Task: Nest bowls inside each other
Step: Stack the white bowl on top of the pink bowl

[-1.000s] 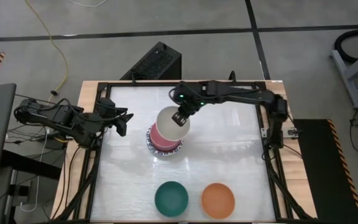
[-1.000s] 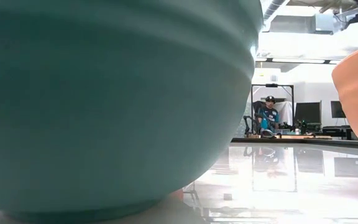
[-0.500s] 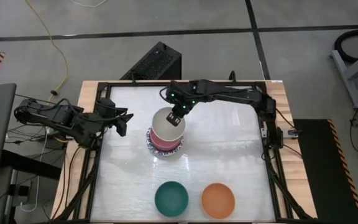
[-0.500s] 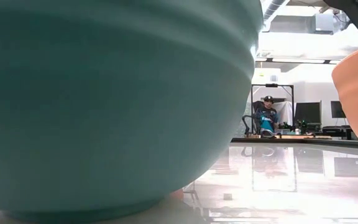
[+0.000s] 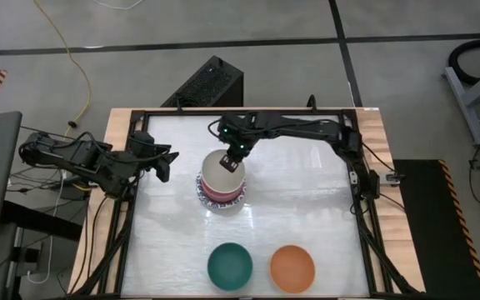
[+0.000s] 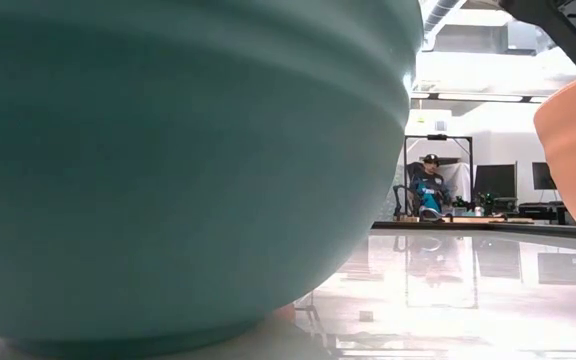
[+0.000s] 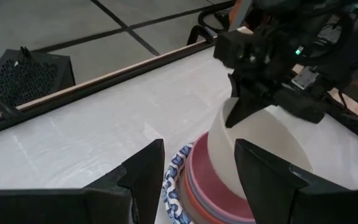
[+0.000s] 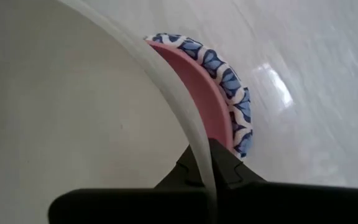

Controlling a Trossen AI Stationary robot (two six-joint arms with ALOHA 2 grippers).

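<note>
High view showed the table (image 5: 307,208) with both arms over its far half and a stack of bowls (image 5: 221,193) near the middle. The stack had a blue-patterned rim at its base and pink and red bowls nested above that. Over it sat the cream bowl (image 5: 223,170), pinched by its rim in the right gripper (image 5: 234,160), whose fingers were closed on the thin wall, one inside and one outside (the right wrist view made this plain). The bowl looked tilted and not fully seated in the pink one. The left gripper (image 5: 163,164) waited just beside the stack on its own side of the table, fingers spread and holding nothing. At the near edge stood the green bowl (image 5: 229,265) and the orange bowl (image 5: 292,267), side by side and well apart from the stack.

The step in hand appeared to be setting the cream bowl into the stack. The next move would call for lowering it until it settled level, then parting the fingers and lifting clear without dragging the rim; green and orange were still to be nested
</note>
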